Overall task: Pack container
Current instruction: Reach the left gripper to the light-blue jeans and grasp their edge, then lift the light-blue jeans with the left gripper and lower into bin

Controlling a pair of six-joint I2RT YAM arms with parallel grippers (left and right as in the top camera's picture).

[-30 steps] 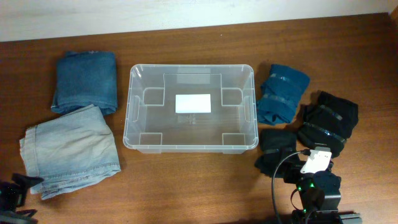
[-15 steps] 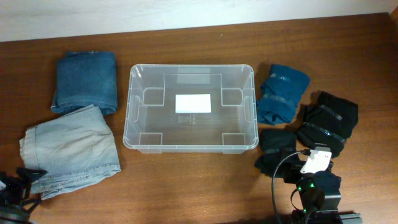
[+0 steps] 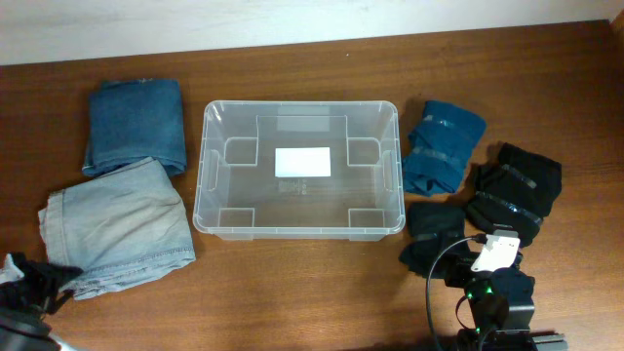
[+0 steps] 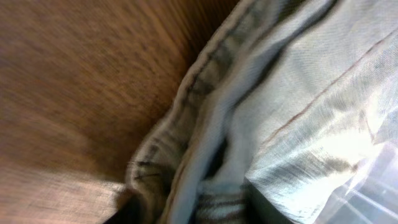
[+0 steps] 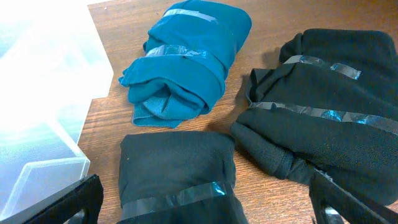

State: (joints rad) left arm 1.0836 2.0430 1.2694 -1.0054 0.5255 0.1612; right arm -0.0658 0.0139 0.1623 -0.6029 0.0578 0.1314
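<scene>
The clear container point(image 3: 300, 168) stands empty at the table's middle, a white label on its base; its corner point(image 5: 37, 93) fills the left of the right wrist view. Folded light blue jeans point(image 3: 117, 226) lie to its left. My left gripper point(image 3: 54, 280) is at their near left corner. Close up, the bunched hem point(image 4: 186, 155) fills the left wrist view and runs down between the jaws, which are closed on it. My right gripper point(image 5: 205, 208) stands open over a taped black bundle point(image 5: 177, 168), one finger on each side.
Darker folded jeans point(image 3: 135, 125) lie at the back left. Right of the container are a teal taped bundle point(image 3: 444, 144) and a larger black bundle point(image 3: 514, 190). The right arm point(image 3: 497, 288) sits at the near right edge.
My left gripper moved in onto the jeans' near corner and closed from wide open. The light jeans shifted a little to the right. The right arm has not moved.
</scene>
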